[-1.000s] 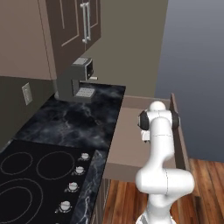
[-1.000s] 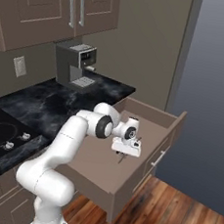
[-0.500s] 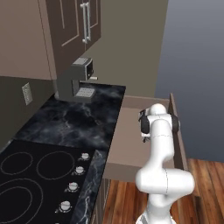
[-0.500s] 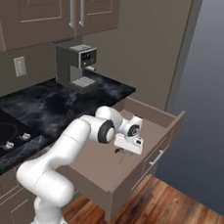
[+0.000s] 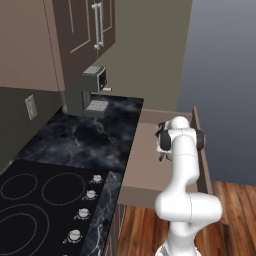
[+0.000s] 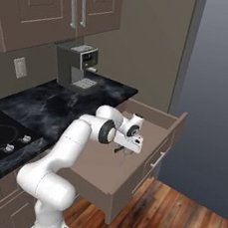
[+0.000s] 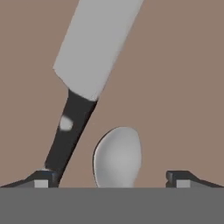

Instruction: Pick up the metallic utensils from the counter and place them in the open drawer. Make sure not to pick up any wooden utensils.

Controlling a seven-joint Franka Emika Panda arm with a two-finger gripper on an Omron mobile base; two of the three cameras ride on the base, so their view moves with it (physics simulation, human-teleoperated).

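We have the pincer [image 7: 111, 177] low over the floor of the open drawer [image 6: 155, 141], its fingertips [image 7: 41, 178] standing wide apart with nothing between them. Below it, in the hand view, the kitchen knife [image 7: 89, 65] lies flat on the pale drawer floor, broad silver blade pointing away from us and dark handle running back toward the left fingertip. Just beside it, between the fingertips, the round head of the small silver utensil [image 7: 117, 157] rests bowl-up. We judge that the pincer has come down to grasp the spoon, and that the spread fingers mean the spoon is not yet held.

From the right base view the drawer stands pulled out at the right end of the black marble worktop [image 6: 52, 104], with the coffee machine [image 6: 76, 66] at the far end against the wall. The pincer sits inside the drawer's side walls, so sideways room is tight; the free way out is straight up. The knife handle lies very near the left fingertip; whether they touch we cannot tell.
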